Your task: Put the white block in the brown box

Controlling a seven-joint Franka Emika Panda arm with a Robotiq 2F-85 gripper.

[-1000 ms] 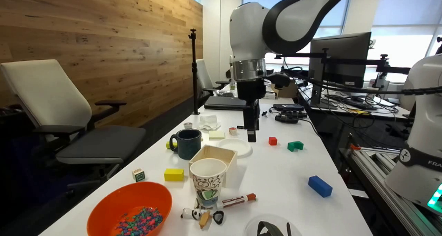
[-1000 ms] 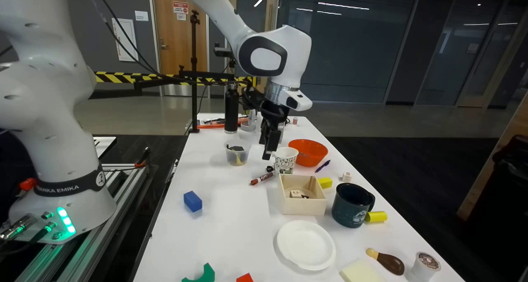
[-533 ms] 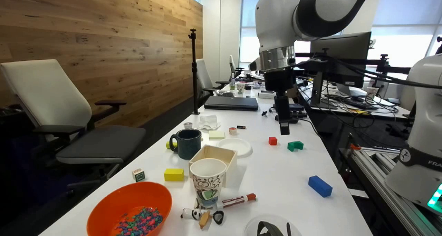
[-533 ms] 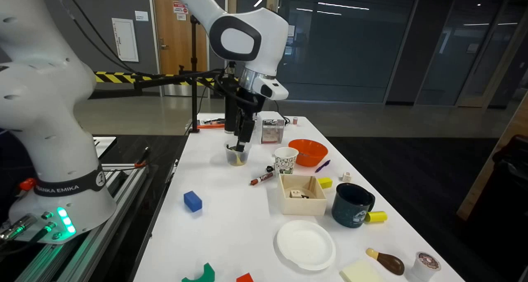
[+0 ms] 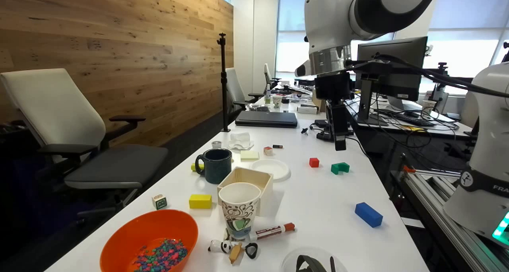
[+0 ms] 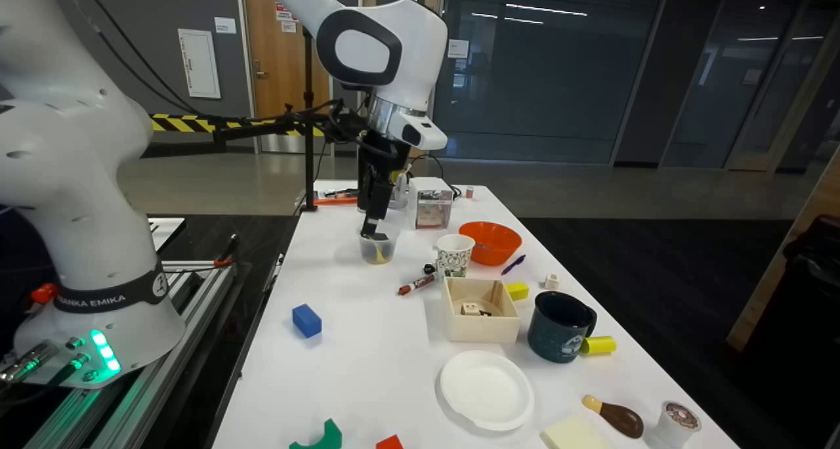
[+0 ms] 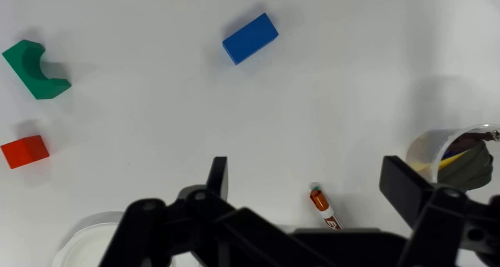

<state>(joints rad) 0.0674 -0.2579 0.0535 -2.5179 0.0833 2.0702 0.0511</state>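
The brown box, a pale tan open-topped box, shows in both exterior views. Inside it lies a small off-white block with dark marks, apparently the white block, with something black beside it. A paper cup hides part of the box in an exterior view, and there the block is out of sight. My gripper hangs high over the table, well apart from the box. Its fingers stand wide apart with nothing between them; a marker seen in that gap lies on the table far below.
Around the box stand the paper cup, a dark mug, a white plate and a yellow block. Farther out are an orange bowl, a clear tub, a blue block, a green block and a red block.
The arm has swung toward the robot's base side and risen slightly, farther from the box. Nothing on the table has visibly moved.
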